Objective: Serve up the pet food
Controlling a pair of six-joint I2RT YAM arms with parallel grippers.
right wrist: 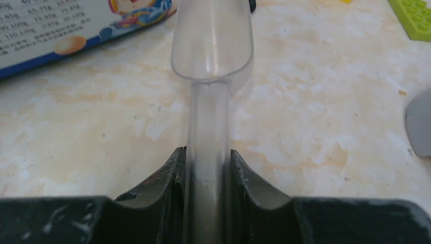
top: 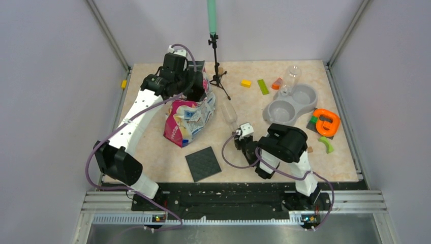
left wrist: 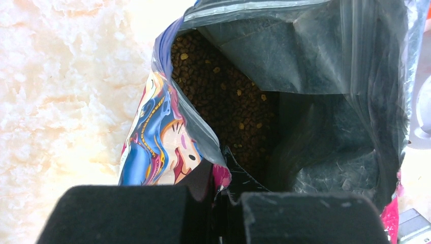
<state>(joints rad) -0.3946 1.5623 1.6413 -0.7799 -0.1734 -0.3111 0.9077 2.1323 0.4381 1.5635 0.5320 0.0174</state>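
left fingers [left wrist: 127, 216] pinch kibble bag [left wrist: 152, 132] | right fingers [right wrist: 162, 188] clamp scoop [right wrist: 211, 46] handle

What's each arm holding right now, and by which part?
Left gripper pinches the pet food bag by the rim of its open mouth. Right gripper clamps the clear scoop by its handle, between its fingers.
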